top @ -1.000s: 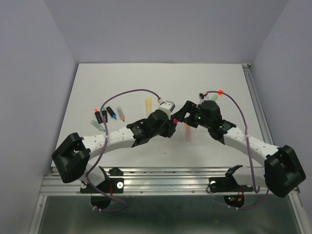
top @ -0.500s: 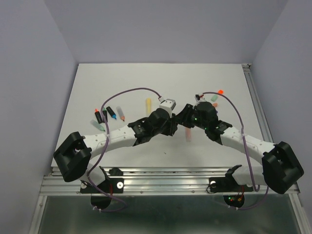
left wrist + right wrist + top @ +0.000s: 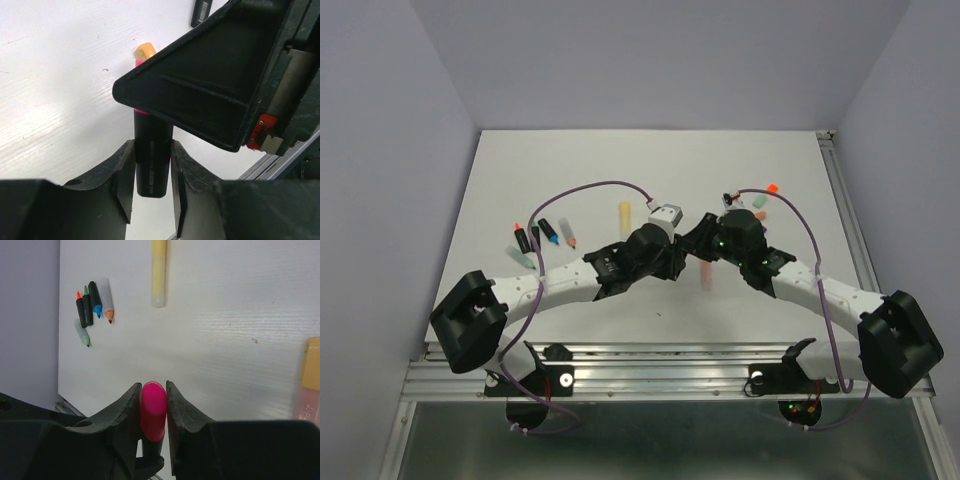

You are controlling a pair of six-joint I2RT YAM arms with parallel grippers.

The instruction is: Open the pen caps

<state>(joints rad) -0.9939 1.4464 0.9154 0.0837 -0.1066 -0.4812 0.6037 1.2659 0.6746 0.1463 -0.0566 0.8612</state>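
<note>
The pink plastic pen cap is short, smooth and glossy, with a rounded closed end. It stands between the two fingers of the right end effector, which press on it from both sides, so this end effector is closed narrowly on the cap. The cap is held above the white desk, about midway between the two arms.

The left wrist view shows what the right wrist view hides: the black pen body, with small white printing, clamped between the fingers of the left end effector. There only a thin strip of pink shows at the far end of the body, under the black housing of the other arm.

The right wrist view and the top view both show clearly a pale yellow pen lying on the desk, and a group of small pens with coloured tips well apart to its left. In the top view the two end effectors meet tip to tip, and the cap between them cannot be made out.
</note>
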